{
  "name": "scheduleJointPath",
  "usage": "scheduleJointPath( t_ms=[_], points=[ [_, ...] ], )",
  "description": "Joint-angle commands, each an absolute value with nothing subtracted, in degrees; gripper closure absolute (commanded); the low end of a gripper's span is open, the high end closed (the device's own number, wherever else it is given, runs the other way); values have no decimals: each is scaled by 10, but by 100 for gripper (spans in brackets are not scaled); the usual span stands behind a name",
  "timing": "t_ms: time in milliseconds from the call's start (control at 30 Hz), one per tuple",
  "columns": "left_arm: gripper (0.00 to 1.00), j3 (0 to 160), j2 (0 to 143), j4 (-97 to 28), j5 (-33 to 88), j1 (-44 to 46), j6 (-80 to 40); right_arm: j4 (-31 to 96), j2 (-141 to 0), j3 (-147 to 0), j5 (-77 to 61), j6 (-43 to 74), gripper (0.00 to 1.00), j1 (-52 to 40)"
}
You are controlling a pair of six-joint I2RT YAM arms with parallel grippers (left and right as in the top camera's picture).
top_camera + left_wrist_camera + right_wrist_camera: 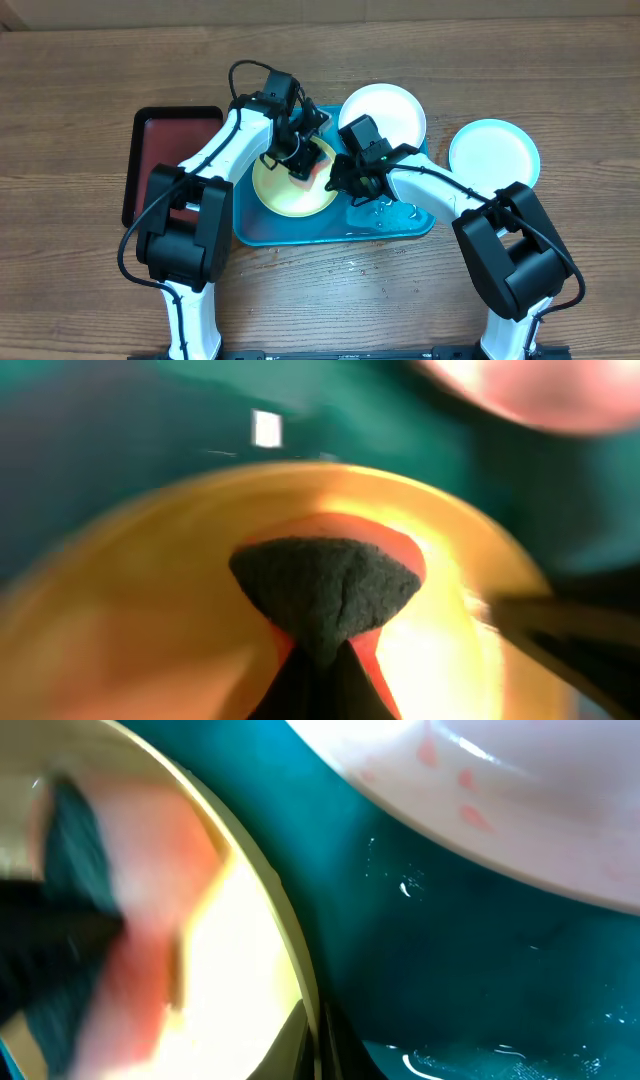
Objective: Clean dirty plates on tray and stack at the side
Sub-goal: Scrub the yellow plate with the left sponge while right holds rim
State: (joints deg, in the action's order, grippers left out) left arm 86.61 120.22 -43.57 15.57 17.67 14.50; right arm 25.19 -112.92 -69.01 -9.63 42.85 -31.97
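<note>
The yellow-green plate [283, 195] lies on the turquoise tray [405, 225]. My left gripper [301, 157] is shut on a sponge [308, 165] with a dark scouring face and orange body, pressed onto the plate. In the left wrist view the sponge [325, 585] sits on the plate [130, 640] between the jaws [320, 675]. My right gripper [338, 176] is shut on the plate's right rim [300, 970], seen between its fingers [318, 1045]. The white plate [383, 113] rests on the tray's far right corner with red smears [470, 780]. The light blue plate [494, 152] lies on the table, right of the tray.
A smaller black tray with a dark red inside [165, 145] lies left of the turquoise tray. Water drops glisten on the turquoise tray's floor [480, 970] near my right gripper. The two arms meet close together over the yellow-green plate.
</note>
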Motion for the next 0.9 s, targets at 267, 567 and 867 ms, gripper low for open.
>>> scheduleJointPath(
  t_ms=[267,567,867],
  points=[
    [96,865,1206,-467,-176,180,-123,250,-1138,-698,-91,432,96,-319],
    [96,868,1206,-604,74,180,-22,247,-1138,-698,-102,431,96,-319],
    [96,871,1206,-586,312,179,128,248,-1138,-698,-104,430,96,-318]
  ],
)
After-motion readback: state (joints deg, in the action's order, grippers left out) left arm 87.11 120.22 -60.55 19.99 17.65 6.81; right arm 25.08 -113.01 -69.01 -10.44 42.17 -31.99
